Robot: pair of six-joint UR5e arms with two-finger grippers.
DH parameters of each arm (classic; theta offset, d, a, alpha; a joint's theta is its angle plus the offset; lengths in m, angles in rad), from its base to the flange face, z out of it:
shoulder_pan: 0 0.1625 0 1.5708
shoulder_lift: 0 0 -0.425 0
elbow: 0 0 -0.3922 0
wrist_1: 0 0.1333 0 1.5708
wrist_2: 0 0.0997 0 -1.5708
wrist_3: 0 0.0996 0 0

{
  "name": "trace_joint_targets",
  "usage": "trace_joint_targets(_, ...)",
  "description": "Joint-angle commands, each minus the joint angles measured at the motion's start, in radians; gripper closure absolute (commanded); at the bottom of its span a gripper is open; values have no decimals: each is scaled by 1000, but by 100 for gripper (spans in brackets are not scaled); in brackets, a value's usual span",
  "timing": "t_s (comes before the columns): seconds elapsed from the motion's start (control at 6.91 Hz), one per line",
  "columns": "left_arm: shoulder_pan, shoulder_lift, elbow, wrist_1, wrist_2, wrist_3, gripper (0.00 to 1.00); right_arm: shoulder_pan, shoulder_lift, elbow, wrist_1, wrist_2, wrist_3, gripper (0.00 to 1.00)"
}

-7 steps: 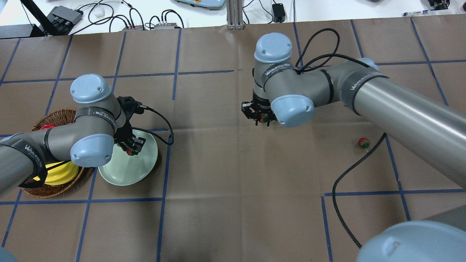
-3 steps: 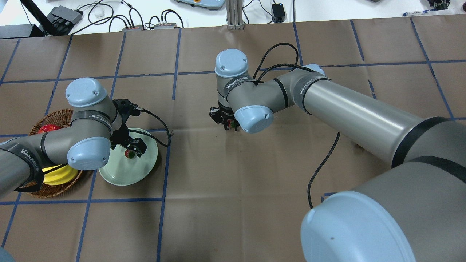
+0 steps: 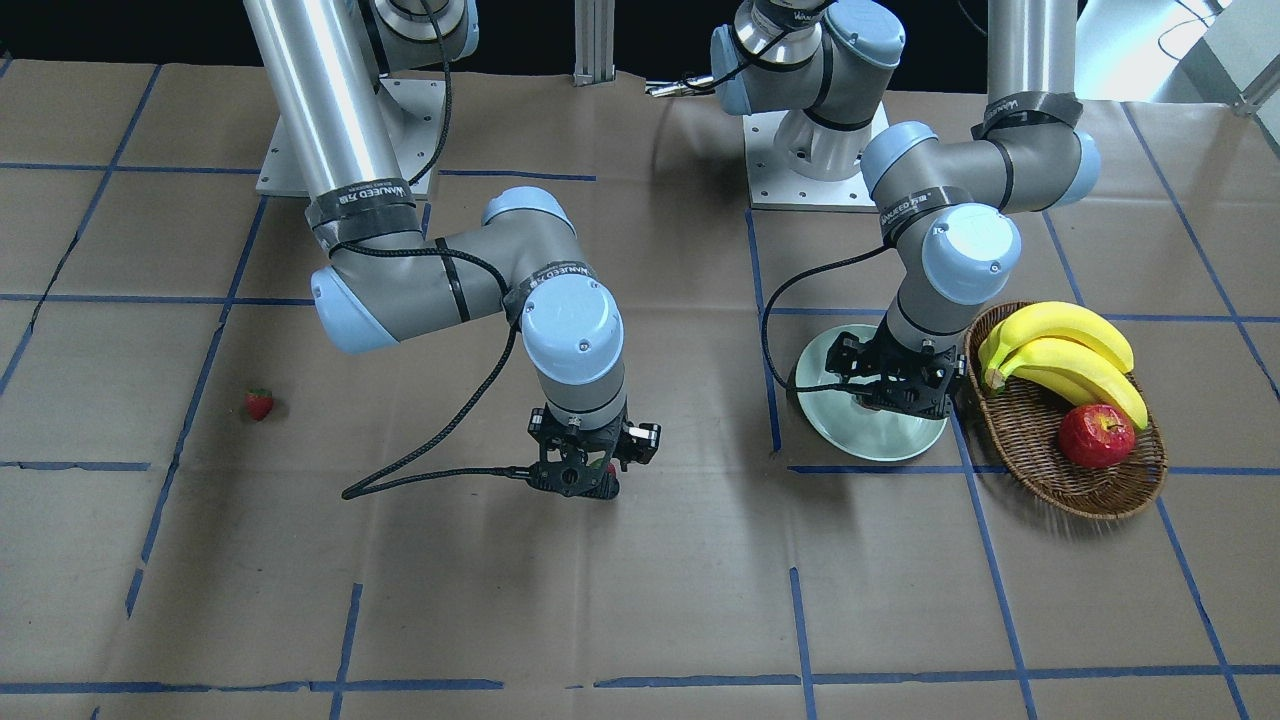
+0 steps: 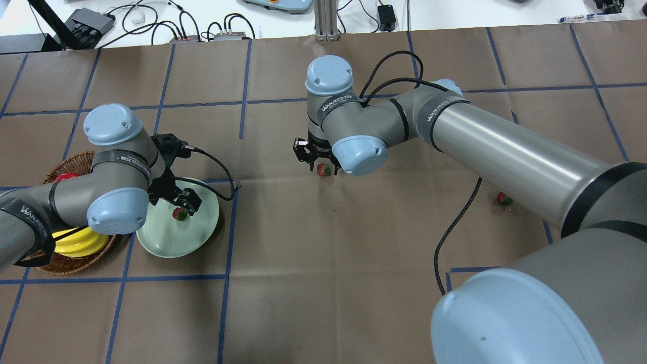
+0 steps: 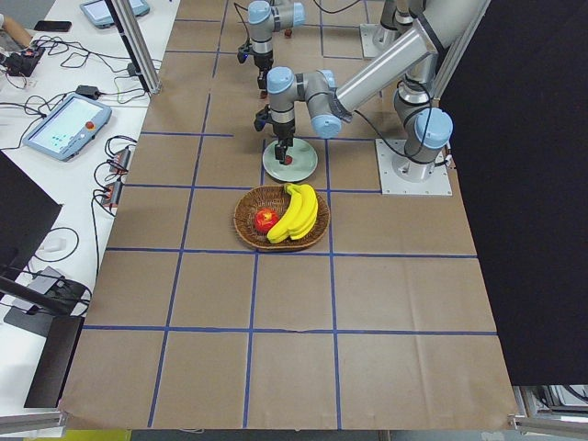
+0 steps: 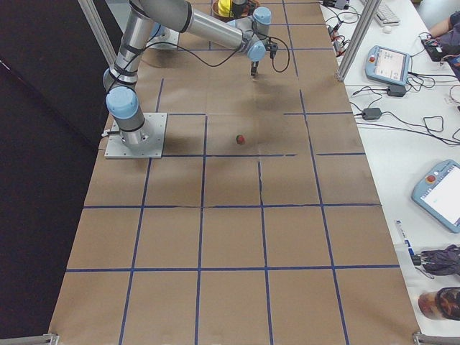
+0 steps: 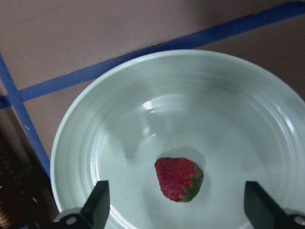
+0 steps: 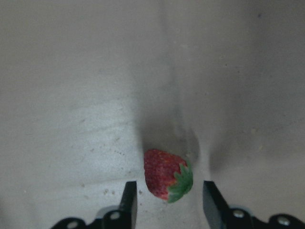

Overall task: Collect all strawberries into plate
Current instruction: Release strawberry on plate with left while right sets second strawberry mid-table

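Note:
The pale green plate [image 4: 167,250] lies next to the basket and holds one strawberry [image 7: 178,179], which also shows in the overhead view [image 4: 179,214]. My left gripper [image 7: 178,210] hangs open just above it, fingers wide apart; overhead it is over the plate [image 4: 181,205]. My right gripper [image 8: 169,205] is open at mid-table [image 4: 317,163]. A second strawberry [image 8: 167,181] lies on the paper between its fingertips, touching neither, and shows overhead [image 4: 323,170]. A third strawberry [image 4: 504,198] lies alone far to the right, at the left in the front view [image 3: 259,404].
A brown wicker basket [image 3: 1050,470] with bananas [image 3: 1060,350] and a red apple [image 3: 1097,436] stands close to the plate's outer side. The right arm's black cable [image 4: 445,237] trails over the table between the second and third strawberries.
My right arm swung left with its strawberry; that strawberry now lies on the table between opened fingers. My left arm shifted slightly left, its strawberry resting in the plate.

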Motion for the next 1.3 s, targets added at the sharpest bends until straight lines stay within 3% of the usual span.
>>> trace_joint_targets(0.0,-10,18,5,-14,-21,-8,1,-39,-58,0,53,-1,-16,0)
trace_joint_targets(0.29,-30,24,57,-77,-107,-60,1,-148,-153,19,186,-32,-233,0)
trace_joint_targets(0.58,-165,6,137,-111,-127,-268,1,-295,-239,90,251,-127,-486,0)
trace_joint_targets(0.72,-237,-27,183,-111,-137,-410,1,-385,-297,180,236,-127,-584,0)
trace_joint_targets(0.87,-295,-80,243,-110,-234,-494,0,-488,-352,263,234,-127,-691,0)
trace_joint_targets(1.01,-334,-126,278,-99,-274,-574,0,-589,-395,343,212,-124,-790,0)
trace_joint_targets(1.16,-363,-172,297,-61,-270,-590,0,-681,-403,432,88,-124,-917,0)
